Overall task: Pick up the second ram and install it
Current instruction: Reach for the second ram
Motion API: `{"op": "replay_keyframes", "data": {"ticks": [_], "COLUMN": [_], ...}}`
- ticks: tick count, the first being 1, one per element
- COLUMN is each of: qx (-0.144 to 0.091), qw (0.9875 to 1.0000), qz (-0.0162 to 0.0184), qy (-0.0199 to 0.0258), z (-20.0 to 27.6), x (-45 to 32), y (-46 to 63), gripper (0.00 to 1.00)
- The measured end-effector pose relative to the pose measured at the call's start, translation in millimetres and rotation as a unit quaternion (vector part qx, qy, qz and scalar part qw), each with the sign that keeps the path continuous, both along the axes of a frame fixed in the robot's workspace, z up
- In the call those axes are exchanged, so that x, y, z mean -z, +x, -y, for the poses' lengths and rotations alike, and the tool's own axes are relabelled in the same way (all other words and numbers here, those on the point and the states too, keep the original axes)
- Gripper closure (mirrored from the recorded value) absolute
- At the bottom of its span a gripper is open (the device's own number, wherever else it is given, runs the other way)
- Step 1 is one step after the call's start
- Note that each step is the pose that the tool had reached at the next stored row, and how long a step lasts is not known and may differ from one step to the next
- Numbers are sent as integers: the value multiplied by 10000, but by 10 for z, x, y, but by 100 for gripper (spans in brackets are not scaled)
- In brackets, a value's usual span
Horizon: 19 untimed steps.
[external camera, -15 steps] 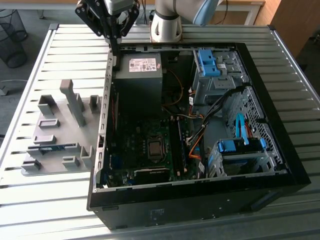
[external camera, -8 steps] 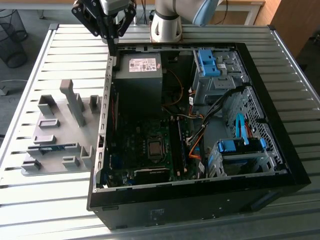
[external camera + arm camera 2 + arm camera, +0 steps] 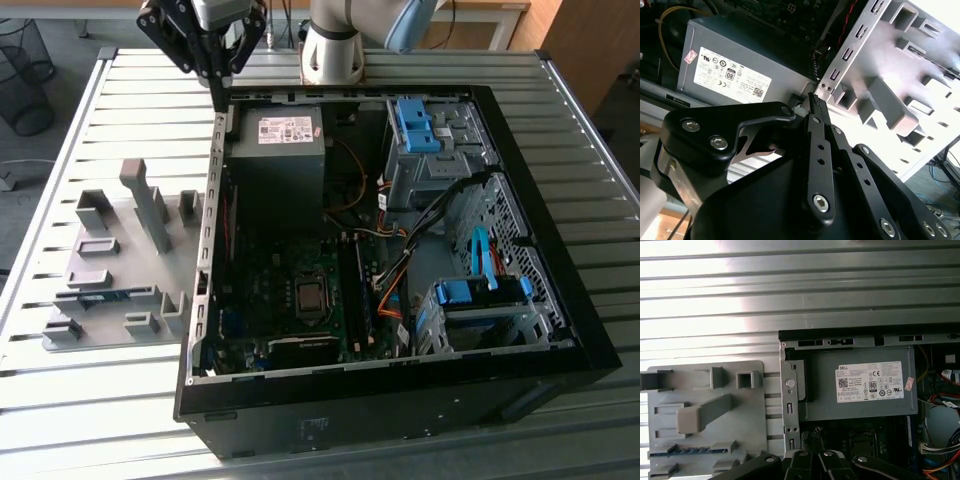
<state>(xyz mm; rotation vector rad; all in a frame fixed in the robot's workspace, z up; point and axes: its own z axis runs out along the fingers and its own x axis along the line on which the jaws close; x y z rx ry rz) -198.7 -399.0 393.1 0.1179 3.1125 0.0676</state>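
The pick-up has not yet begun, judging by the layout. The second ram [image 3: 97,296] lies on edge in a slot of the grey holder tray [image 3: 115,262], on the table [image 3: 100,420] just beside the computer case [image 3: 400,400], away from the case's power supply [image 3: 278,150] corner. The gripper [image 3: 215,98] hangs above that corner, well apart from the ram. Its jaws look closed tip to tip and hold nothing. A grasp would call for parted jaws squared to the stick's thin edge.
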Motion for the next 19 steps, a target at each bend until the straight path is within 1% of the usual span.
{"op": "replay_keyframes", "data": {"ticks": [19], "qx": [0], "qw": [10000], "qz": [0], "qy": [0], "z": [0], "x": [1], "y": [-117], "gripper": [90]}}
